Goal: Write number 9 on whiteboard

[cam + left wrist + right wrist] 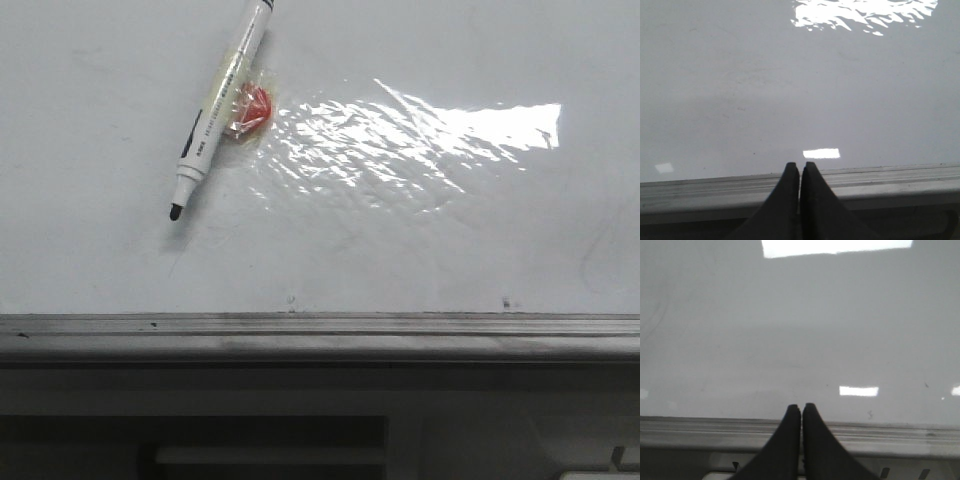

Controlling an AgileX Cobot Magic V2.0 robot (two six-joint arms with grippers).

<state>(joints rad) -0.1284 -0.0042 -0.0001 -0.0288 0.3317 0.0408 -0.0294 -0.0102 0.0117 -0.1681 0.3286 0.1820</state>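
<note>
Gleaming whiteboard (420,230), glare-streaked, uncapped marker (215,105) lying near its grey frame (320,325).

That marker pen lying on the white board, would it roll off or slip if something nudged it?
The marker has a round barrel, so on its own it would probably roll on the glossy whiteboard. But yellowish tape and a red piece cling to its side, likely stopping a roll. It looks rigid and light, and its exposed tip could smear ink.

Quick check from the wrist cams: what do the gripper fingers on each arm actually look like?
Both look alike. The left gripper and right gripper each show two matte black fingers, broad at the base and curving to narrow tips. No cables, markings or labels are visible on them. The arms themselves are out of view.
</note>
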